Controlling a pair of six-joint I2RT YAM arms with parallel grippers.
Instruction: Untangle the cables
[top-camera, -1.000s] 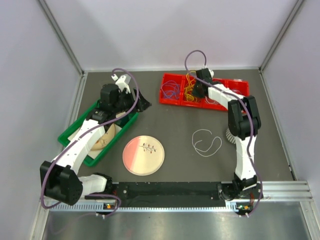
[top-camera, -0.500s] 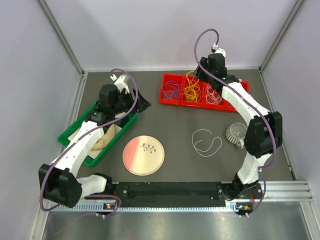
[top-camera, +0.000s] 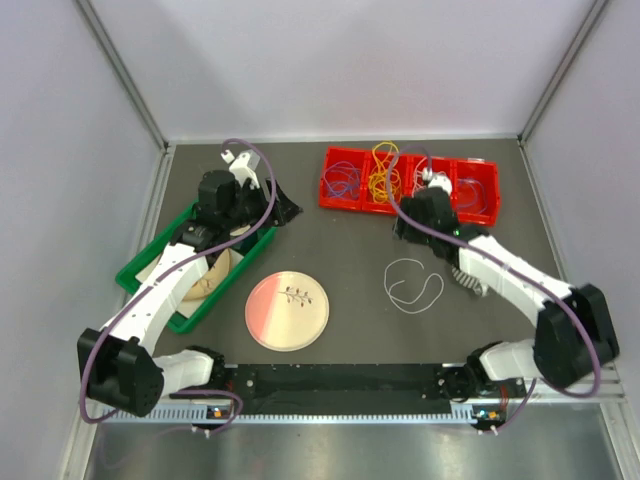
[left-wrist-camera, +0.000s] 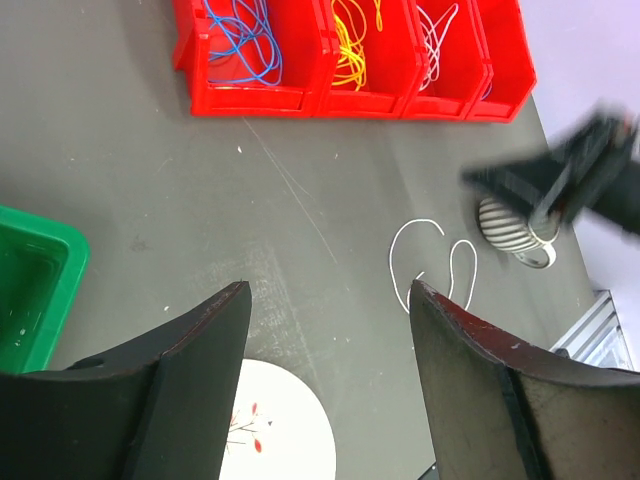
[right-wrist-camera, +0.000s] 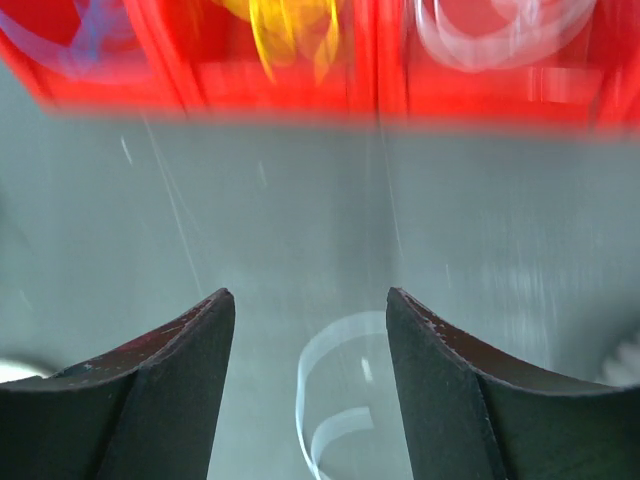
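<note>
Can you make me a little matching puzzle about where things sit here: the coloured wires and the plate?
Things:
1. blue cables
2. yellow cables
3. loose white cable
4. plate

Places:
A. lying on the bare table, outside any container
B. leftmost compartment of the red bin, seen from above
C. flat on the table beside the green tray
D. second compartment from the left of the red bin

Pairs: 1-B, 2-D, 3-A, 4-C
</note>
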